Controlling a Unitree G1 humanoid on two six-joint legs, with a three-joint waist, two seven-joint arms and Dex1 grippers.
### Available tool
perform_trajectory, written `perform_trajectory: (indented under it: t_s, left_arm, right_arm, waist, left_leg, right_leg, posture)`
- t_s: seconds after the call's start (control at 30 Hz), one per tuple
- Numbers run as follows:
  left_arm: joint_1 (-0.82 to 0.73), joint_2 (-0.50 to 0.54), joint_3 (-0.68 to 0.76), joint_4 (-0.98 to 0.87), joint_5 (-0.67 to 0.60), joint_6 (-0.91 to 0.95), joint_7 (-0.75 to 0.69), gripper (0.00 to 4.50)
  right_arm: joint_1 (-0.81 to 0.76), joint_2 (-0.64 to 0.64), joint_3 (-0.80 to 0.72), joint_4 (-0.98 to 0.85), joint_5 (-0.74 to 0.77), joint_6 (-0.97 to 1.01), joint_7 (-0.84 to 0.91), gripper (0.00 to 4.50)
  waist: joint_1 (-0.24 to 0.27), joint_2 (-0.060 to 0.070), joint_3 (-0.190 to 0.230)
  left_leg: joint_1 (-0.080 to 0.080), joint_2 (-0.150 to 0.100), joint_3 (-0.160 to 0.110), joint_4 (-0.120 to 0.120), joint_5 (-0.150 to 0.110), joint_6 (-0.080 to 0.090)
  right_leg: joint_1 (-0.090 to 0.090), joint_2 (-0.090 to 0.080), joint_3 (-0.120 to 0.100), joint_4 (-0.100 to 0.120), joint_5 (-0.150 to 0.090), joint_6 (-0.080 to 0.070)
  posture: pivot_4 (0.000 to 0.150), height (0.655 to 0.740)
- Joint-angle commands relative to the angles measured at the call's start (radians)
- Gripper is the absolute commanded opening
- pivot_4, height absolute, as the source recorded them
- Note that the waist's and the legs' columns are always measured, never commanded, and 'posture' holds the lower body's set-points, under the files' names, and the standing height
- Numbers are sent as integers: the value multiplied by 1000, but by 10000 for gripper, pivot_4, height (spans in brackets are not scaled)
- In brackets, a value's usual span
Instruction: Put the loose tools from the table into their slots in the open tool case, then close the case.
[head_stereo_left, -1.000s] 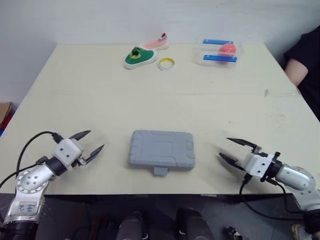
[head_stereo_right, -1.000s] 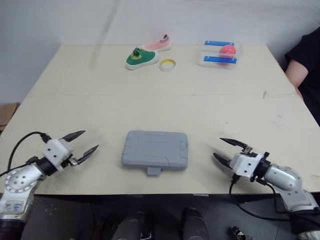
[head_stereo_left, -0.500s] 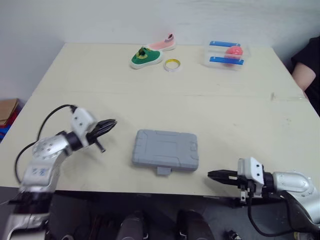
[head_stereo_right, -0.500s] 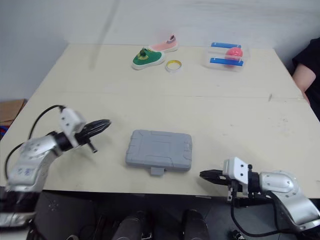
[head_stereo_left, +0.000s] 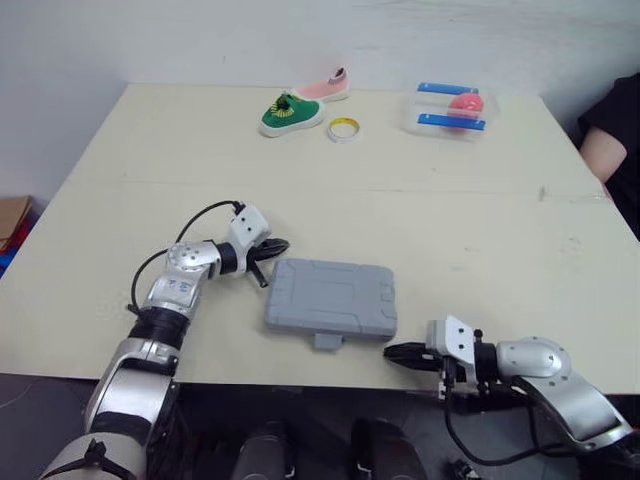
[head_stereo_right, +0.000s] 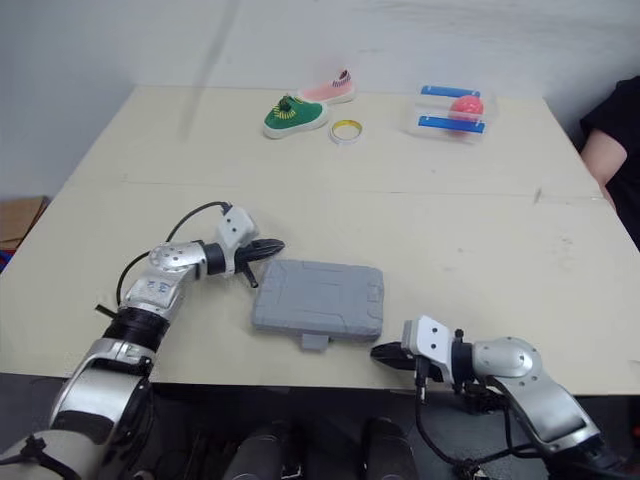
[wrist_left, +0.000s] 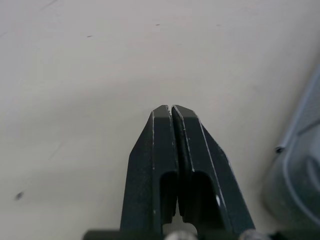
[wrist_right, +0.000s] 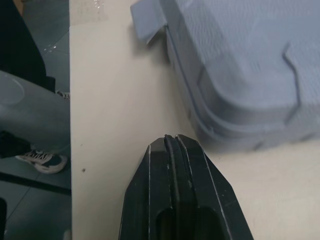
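Tabletop is seen with tool case already closed, left jaws and right jaws pinched together empty beside it; case is judged to need turning next

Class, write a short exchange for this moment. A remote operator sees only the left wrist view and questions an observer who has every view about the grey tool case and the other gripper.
Operator: The left gripper is shut beside a grey edge. Is the tool case open?
Observer: No, it lies closed, with its latch tab facing the robot.
Operator: Where is the right gripper?
Observer: Close to the case's near right corner, pointing toward it.
Operator: Are any loose tools nearby?
Observer: I see none. A green shoe and a yellow tape ring lie far beyond the case.
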Motion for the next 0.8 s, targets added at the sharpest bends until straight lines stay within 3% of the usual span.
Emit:
perform_trajectory:
  t_s: [0.03,0.33,0.57,0.8]
  left_arm:
    - [-13,0,2,4,-8,-47,-87,414]
    - [160,76,46,-207,-50,14,-176,414]
    - [347,64,97,-505,-95,151,-76,414]
    - [459,49,177,-669,-102,247,82,414]
  right_arm:
    - [-16,26,8,32,-42,16,-27,0]
    - [-204,146,-14,172,-70,58,-87,0]
    - [-398,217,17,370,-153,14,-90,0]
    - [-422,174,-20,431,-162,-44,-47,0]
  waist:
    - [-5,0,0]
    - [-29,-1,0]
    - [-38,-1,1]
    - [-36,0,1]
  left_leg:
    - [0,0,0,0,0,0]
    - [0,0,0,0,0,0]
    - [0,-1,-1,0,0,0]
    - [0,-1,-1,0,0,1]
  right_leg:
    - [0,0,0,0,0,0]
    - [0,-1,1,2,0,0]
    - [0,-3,2,1,0,0]
    - [1,-3,3,1,0,0]
  posture:
    - [1500,7400]
    - [1500,7400]
    - [1500,7400]
    - [1500,7400]
